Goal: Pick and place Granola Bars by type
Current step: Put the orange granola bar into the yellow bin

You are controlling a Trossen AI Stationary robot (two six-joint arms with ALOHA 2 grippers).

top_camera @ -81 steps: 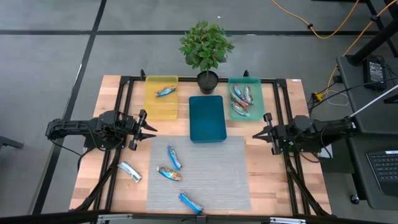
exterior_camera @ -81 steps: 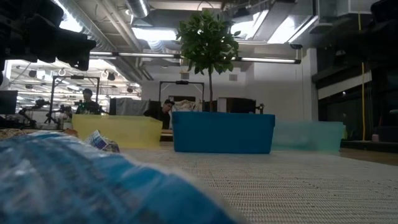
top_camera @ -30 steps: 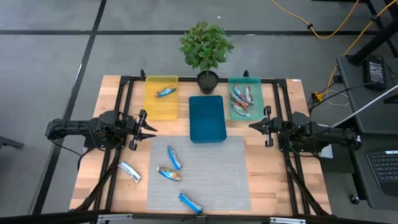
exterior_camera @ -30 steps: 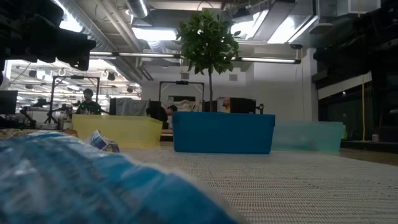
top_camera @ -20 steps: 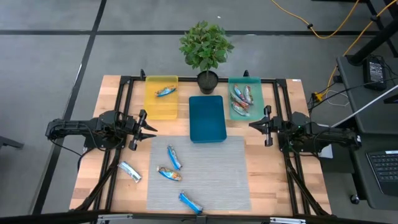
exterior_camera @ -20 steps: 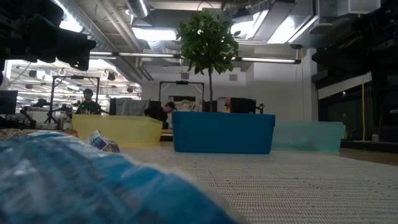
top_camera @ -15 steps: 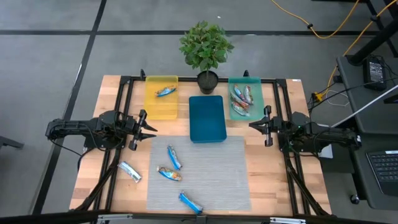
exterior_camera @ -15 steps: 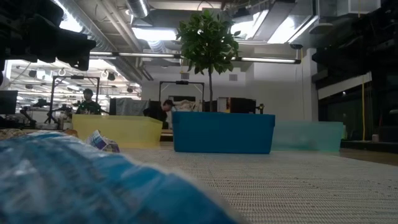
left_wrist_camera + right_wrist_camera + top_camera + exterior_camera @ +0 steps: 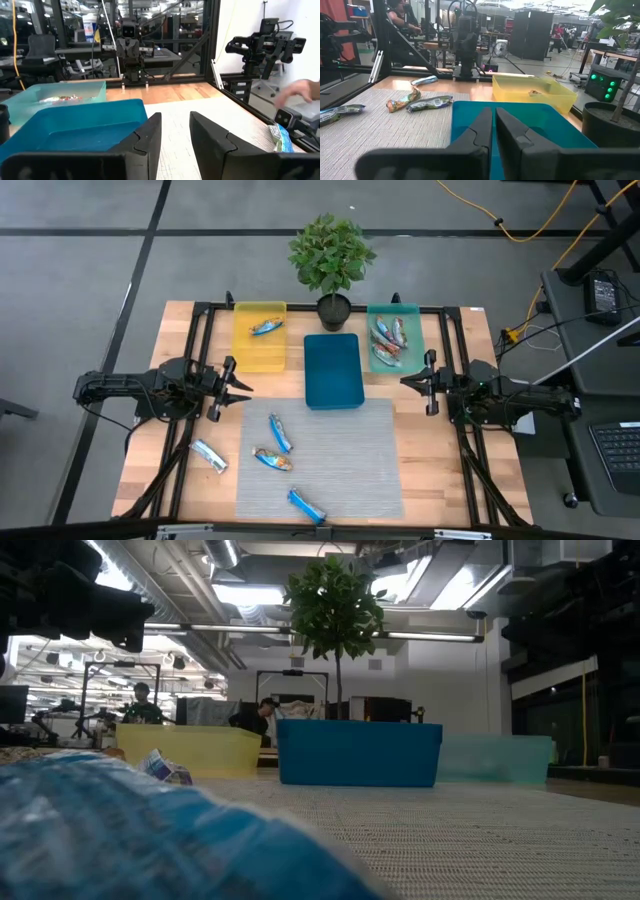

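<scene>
Three granola bars (image 9: 279, 433) (image 9: 272, 459) (image 9: 307, 505) lie flat on the grey mat (image 9: 340, 470). A fourth (image 9: 209, 455) lies on the bare wood at its left. One bar (image 9: 265, 327) rests in the yellow tray (image 9: 258, 352), and several (image 9: 388, 340) rest in the teal tray (image 9: 408, 315). The blue tray (image 9: 333, 370) between them holds nothing. My left gripper (image 9: 240, 388) (image 9: 175, 117) hovers at the table's left side, open and holding nothing. My right gripper (image 9: 405, 382) (image 9: 493, 112) hovers at the right side, shut on nothing.
A potted plant (image 9: 332, 265) stands behind the blue tray at the far edge. Black frame rails (image 9: 200, 350) run along the table's sides. In the left wrist view a person's hand (image 9: 300, 91) shows beyond the table's near side.
</scene>
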